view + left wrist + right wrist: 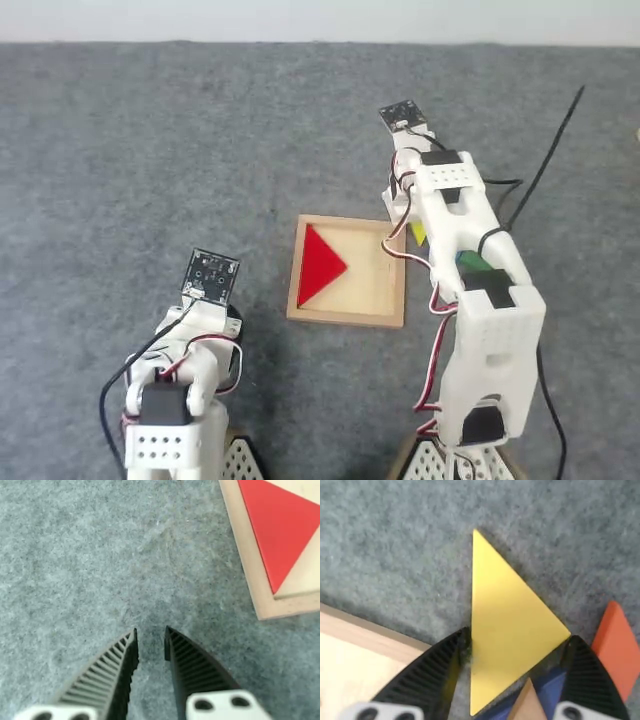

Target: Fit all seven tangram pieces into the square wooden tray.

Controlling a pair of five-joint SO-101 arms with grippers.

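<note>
Tray: the square wooden tray lies on the grey carpet between the two arms, flat, with a raised rim.
Tray contents: one red triangle lies flat inside, its long side along the rim nearest the left arm and its point towards the tray's middle; the rest of the floor is bare wood.
Left gripper: the left gripper hangs over bare carpet just beside a tray corner, its fingers near each other with a narrow strip of carpet between them, nothing held.
Right gripper: the right gripper is low over the carpet just outside the tray, fingers spread, one at each side of the yellow triangle; whether they press on it I cannot tell.
Pieces outside the tray: the yellow triangle lies flat on the carpet beside the rim; an orange piece, a blue piece and a tan piece crowd close to it; a green piece shows beside the right arm.
</note>
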